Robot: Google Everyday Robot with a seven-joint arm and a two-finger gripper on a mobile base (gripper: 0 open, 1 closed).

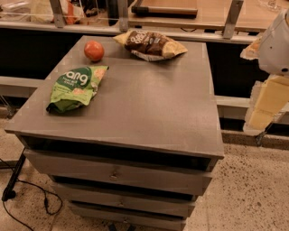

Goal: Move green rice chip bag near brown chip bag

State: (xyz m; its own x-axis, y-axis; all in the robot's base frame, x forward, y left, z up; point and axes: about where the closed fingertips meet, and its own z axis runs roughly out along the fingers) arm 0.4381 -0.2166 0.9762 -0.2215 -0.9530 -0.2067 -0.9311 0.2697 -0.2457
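The green rice chip bag [76,87] lies flat on the left side of the grey cabinet top [149,99], its white lettering facing up. The brown chip bag [151,44], dark brown in the middle with yellow-tan ends, lies at the back edge near the middle. The two bags are well apart. My gripper [266,106] hangs at the right edge of the view under the white arm [275,43]. It is off the cabinet's right side, far from both bags, and nothing shows in it.
An orange-red round fruit [94,50] sits at the back left, behind the green bag and left of the brown bag. The cabinet has several drawers [117,173] below. A wooden counter with metal posts [180,13] runs behind. A black cable [27,198] lies on the floor at left.
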